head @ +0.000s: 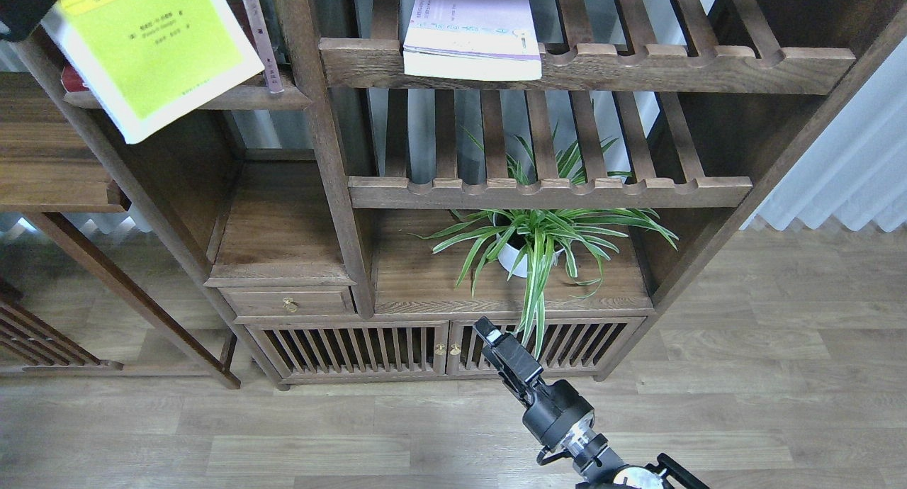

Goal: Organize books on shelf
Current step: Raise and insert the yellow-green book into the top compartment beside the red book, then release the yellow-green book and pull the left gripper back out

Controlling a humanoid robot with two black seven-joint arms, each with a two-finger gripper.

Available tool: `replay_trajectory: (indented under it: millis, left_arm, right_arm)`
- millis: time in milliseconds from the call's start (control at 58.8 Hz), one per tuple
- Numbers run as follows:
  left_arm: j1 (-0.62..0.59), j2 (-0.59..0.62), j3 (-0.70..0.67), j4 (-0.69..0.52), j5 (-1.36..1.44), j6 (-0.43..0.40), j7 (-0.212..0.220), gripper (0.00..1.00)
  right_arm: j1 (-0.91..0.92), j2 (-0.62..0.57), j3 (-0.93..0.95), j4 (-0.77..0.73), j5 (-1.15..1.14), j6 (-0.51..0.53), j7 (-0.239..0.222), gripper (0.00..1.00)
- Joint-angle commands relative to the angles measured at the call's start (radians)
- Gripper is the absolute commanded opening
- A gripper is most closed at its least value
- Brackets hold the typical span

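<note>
My left gripper [25,7], upper left of frame, mostly cut off by edge, pinches yellow-green white-bordered paperback [152,49] above dark-brown plank shelf [234,98], hiding most of dark red book [67,79]. White lilac-trimmed book [473,32] lies on slatted rack [638,67], top centre. My right gripper [490,335], bottom centre, holds nothing; fingers' gap: can't tell.

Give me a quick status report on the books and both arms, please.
Left tool at the frame's top left corner, holding yellow-green book over the plank shelf. Right tool low, idle, nothing held. Thin upright book beside the drop spot.
</note>
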Motion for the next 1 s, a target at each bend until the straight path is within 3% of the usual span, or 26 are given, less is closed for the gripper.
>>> replay_trajectory:
  millis: [0,323,834,987]
  left_arm:
    - [-0.082,0.0,0.041,0.024,0.01,0.0,0.014,0.02]
    - [-0.176,-0.062,0.048,0.167,0.131,0.0,0.008,0.02]
    - [-0.386,-0.407,0.053,0.497,0.381,0.0,-0.003,0.02]
    - [-0.438,-0.421,0.056,0.575,0.419,0.0,-0.043,0.02]
  right_arm:
    - [0.0,0.0,0.0,0.003,0.0,0.0,-0.001,0.98]
    - [0.0,0.0,0.0,0.004,0.0,0.0,0.001,0.98]
    - [0.0,0.0,0.0,0.012,0.002,0.0,-0.001,0.98]
    - [0.0,0.0,0.0,0.012,0.003,0.0,-0.001,0.98]
